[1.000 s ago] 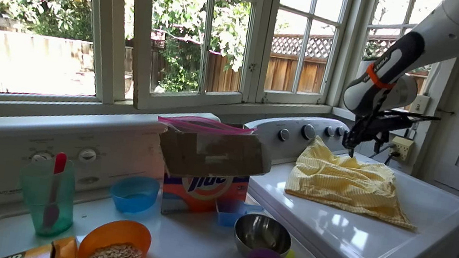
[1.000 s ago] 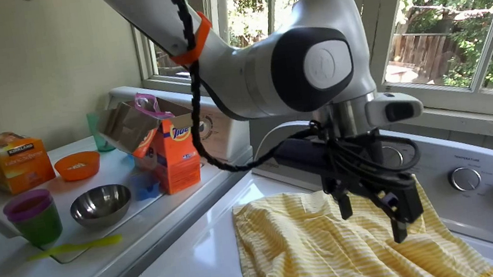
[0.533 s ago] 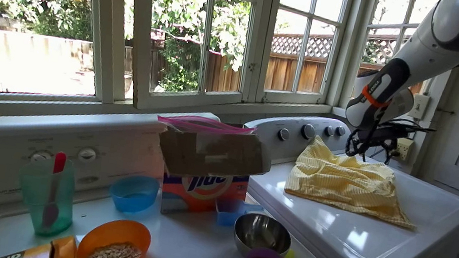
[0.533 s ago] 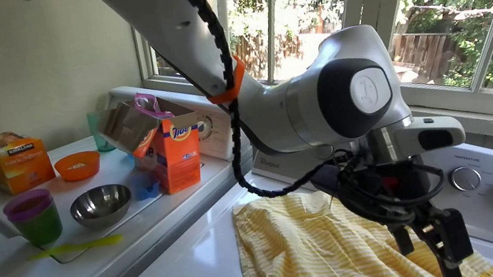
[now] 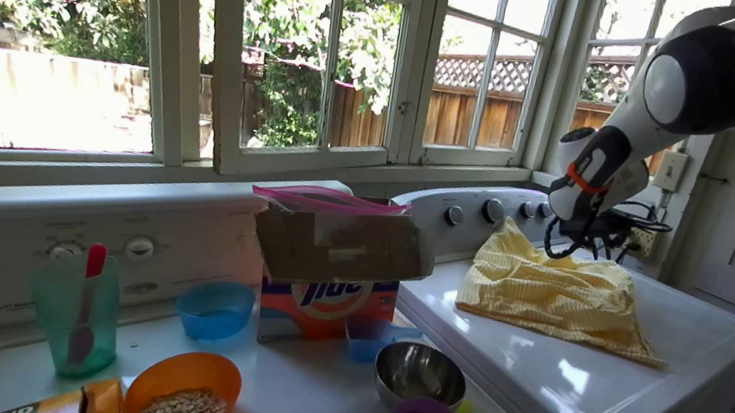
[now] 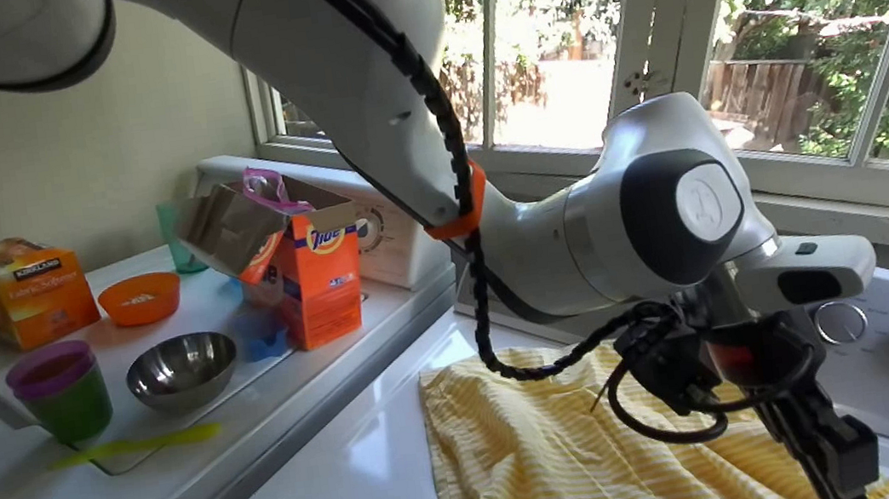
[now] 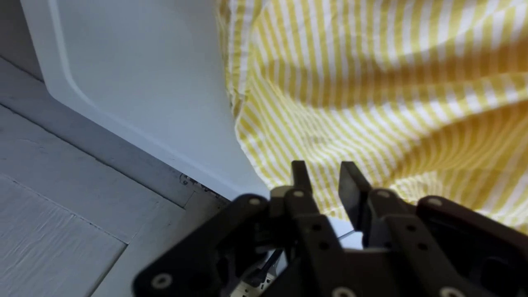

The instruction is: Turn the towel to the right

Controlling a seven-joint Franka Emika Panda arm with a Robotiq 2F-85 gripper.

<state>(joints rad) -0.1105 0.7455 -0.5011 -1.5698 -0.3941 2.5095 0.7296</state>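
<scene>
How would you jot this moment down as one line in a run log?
towel: striped, rumpled, on white machine | tool: partly open, near towel's edge | touching: cannot tell | held: nothing visible

In an exterior view the arm [image 6: 368,96] slopes down to the bent wrist [image 6: 664,220], carrying the pincer beneath; in the wrist view the pincer [image 7: 324,167] stands parted, its two dark fingers [image 7: 350,187] (side by side, tips nearly level) showing a narrow gap

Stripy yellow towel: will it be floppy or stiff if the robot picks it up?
Probably floppy: the towel lies in wavy folds. It looks thin, so likely light. Pushed, it might slide, since the white machine top beneath looks shiny.
</scene>
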